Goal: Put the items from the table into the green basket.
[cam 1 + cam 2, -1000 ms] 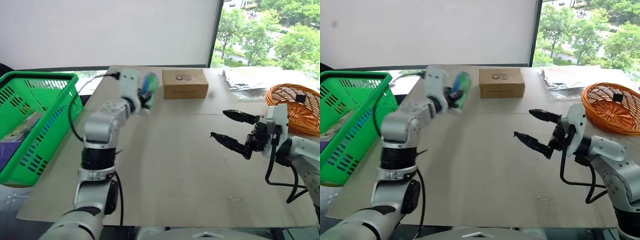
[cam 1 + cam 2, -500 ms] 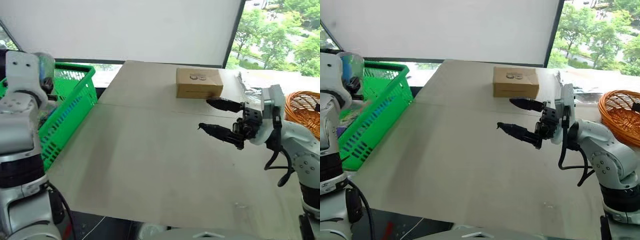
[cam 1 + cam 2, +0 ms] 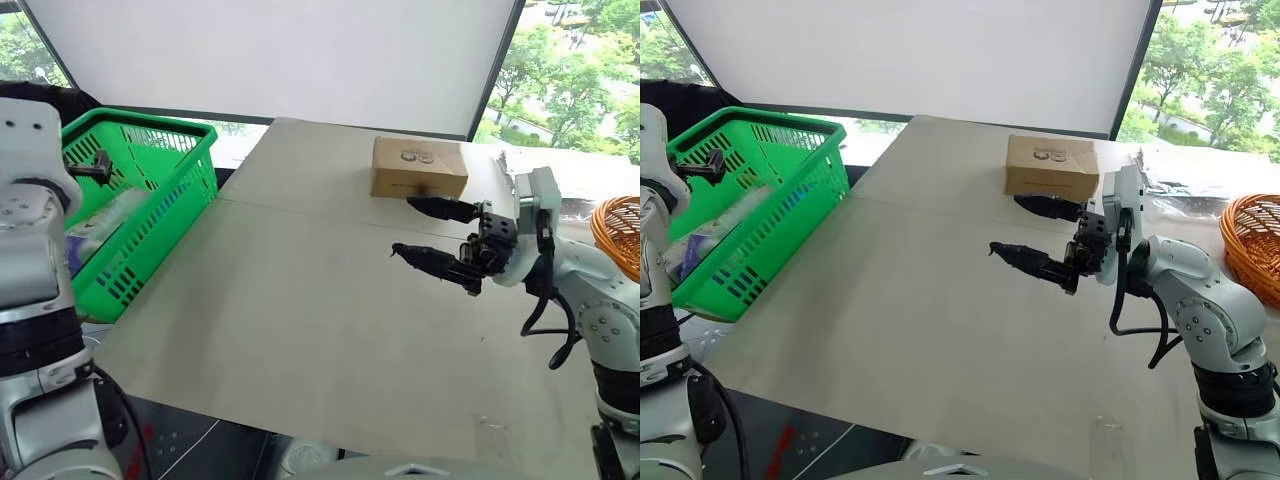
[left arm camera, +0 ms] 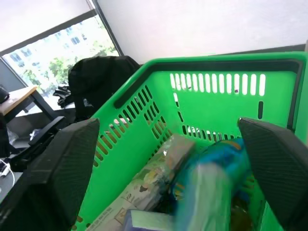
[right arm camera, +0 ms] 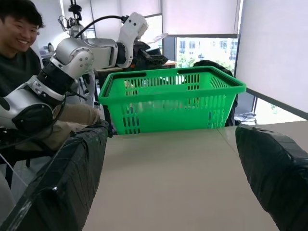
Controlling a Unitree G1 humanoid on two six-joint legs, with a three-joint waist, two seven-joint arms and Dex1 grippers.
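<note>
One green basket [image 3: 150, 200] at the table's [image 3: 300, 330] nine o'clock holds one blurred bottle [image 4: 211, 183] among packets. Two grippers: left gripper [image 4: 168, 159] above it, fingers wide apart, empty. Right gripper [image 3: 430, 230] at three o'clock, fingers apart, one cardboard box [image 3: 418, 166] behind.

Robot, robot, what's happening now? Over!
Left gripper open over green basket. Bottle dropping in, blurred. Right gripper open, empty, above table. Nothing in the way.

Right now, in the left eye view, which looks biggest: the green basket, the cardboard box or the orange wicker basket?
1. green basket
2. cardboard box
3. orange wicker basket, unsure: the picture's edge cuts it off, so its full size stays hidden.
</note>
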